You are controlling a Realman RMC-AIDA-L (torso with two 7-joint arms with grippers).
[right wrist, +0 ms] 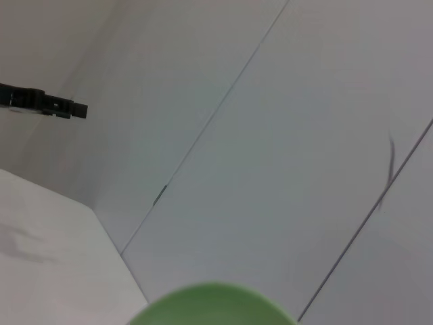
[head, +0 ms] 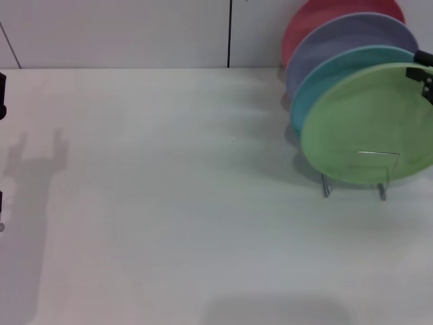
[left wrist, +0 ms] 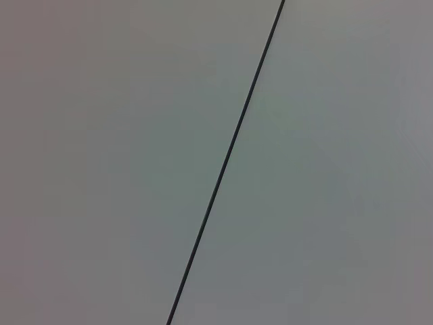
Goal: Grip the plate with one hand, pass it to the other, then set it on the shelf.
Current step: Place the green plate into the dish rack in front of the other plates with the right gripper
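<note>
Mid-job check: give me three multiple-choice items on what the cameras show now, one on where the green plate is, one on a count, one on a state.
1. Where is the plate?
A. Flat on the table
B. Standing in the shelf, frontmost
C. At the table's left edge

2. How many plates stand in the row?
A. Two
B. Three
C. Four

3. How does the green plate sit?
A. Upright on edge
B. Face down
C. Stacked under another plate

Answers:
1 B: the head view shows it in the wire loops, in front of the turquoise plate.
2 C: green, turquoise, lavender plate and red plate.
3 A: its round face is toward the camera, with the right gripper at its upper rim.
</note>
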